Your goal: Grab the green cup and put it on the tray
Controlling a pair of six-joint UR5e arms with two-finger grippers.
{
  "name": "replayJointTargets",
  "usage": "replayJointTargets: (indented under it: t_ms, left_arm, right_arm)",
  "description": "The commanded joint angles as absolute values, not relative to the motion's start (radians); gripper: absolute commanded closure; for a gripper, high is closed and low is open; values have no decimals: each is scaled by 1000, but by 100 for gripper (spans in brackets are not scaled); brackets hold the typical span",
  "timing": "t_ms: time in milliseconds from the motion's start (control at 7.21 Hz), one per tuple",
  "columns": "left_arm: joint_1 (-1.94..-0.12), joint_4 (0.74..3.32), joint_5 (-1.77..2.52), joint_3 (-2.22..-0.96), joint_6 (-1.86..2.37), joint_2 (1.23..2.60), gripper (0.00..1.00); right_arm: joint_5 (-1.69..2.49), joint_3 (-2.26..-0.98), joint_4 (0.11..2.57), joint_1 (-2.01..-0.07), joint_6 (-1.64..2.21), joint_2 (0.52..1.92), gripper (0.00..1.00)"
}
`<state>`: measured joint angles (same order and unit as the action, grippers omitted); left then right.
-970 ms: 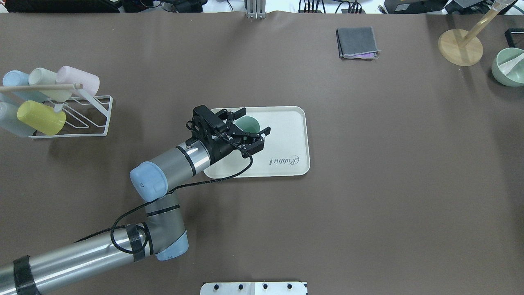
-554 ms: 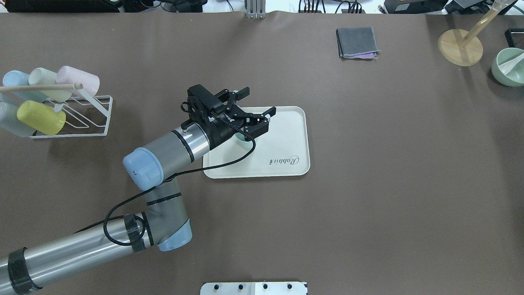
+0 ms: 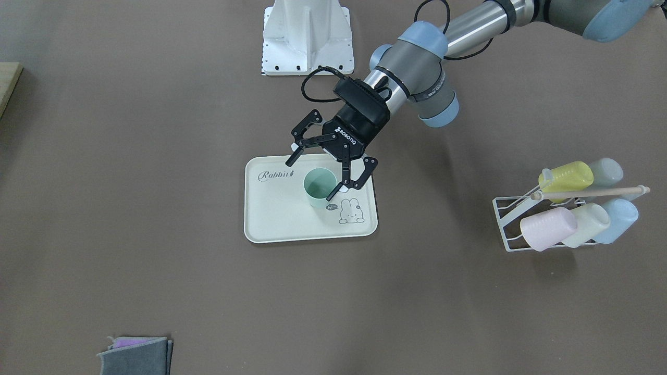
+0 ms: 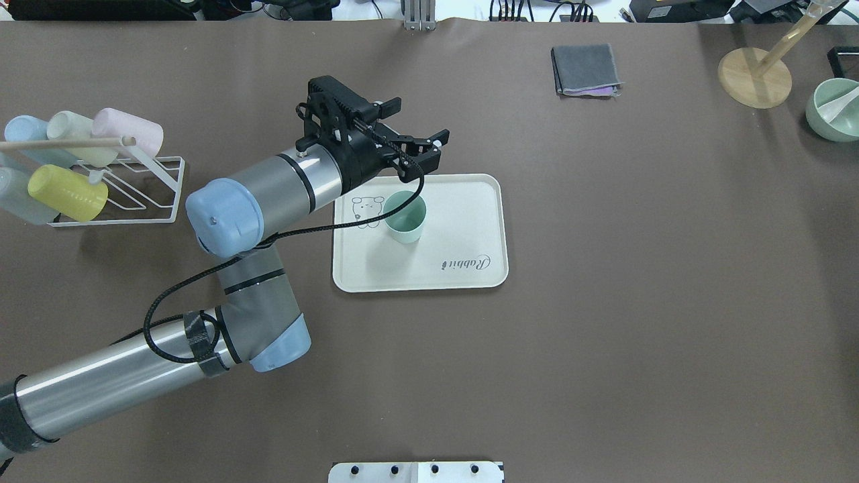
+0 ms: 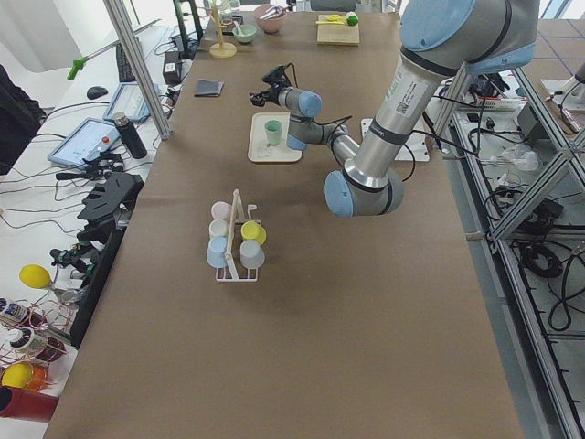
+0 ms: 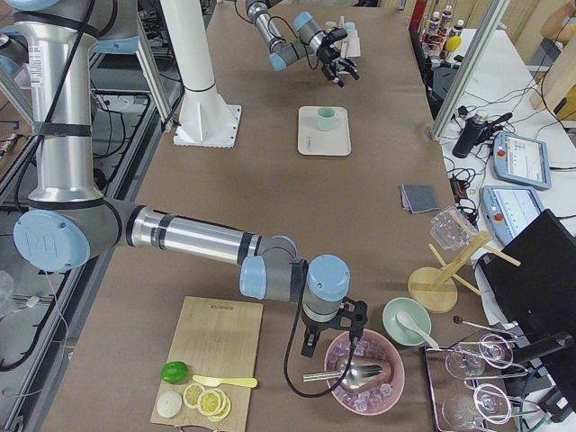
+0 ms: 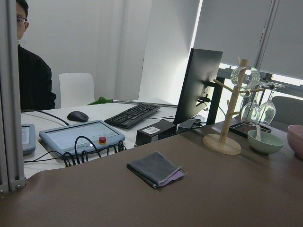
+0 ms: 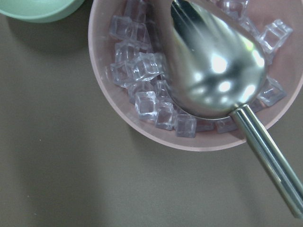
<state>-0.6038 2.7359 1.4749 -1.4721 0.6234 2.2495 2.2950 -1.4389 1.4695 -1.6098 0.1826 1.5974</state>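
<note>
Green cup (image 4: pixel 405 216): upright on tray (image 4: pixel 463 221), left half in overhead view, beside bunny drawing.
Left hand (image 4: pixel 420 121): released, fingers spread, above tray far edge, clear of cup.
Right hand (image 6: pixel 331 333): over pink ice bowl (image 6: pixel 364 371); open, empty.

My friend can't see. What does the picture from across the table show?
A green cup stands upright on a cream tray with a bunny drawing. The robot's left gripper hovers open above it. A wire rack of pastel cups sits off to the side.
</note>
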Motion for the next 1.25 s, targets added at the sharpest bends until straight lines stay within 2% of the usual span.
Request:
replayJointTargets:
  t_ms: [0,277,554,693,1109]
  left_arm:
    - [-743,2511,1714,-1552,624,2241,2]
    - [-981,2110,1997,-1639,608,2249,2]
    - [-1043,1692,2059,-1859,501,2228,2]
    - [-1046,1599,2063,-1915,500,2183,2]
    - [-1172,1592,2273,-1895,352,1996,2]
  right_arm:
    - [2292,-1439,1470,-1605,183,1592,0]
    - [2290,-1439,1470,-1597,183,1589,0]
    - [2272,-1442,1470,-1582,175,1579,0]
    - [2272,-1442,1470,-1580,175,1577,0]
    - [2273,-1440,1470,-1577,175,1577,0]
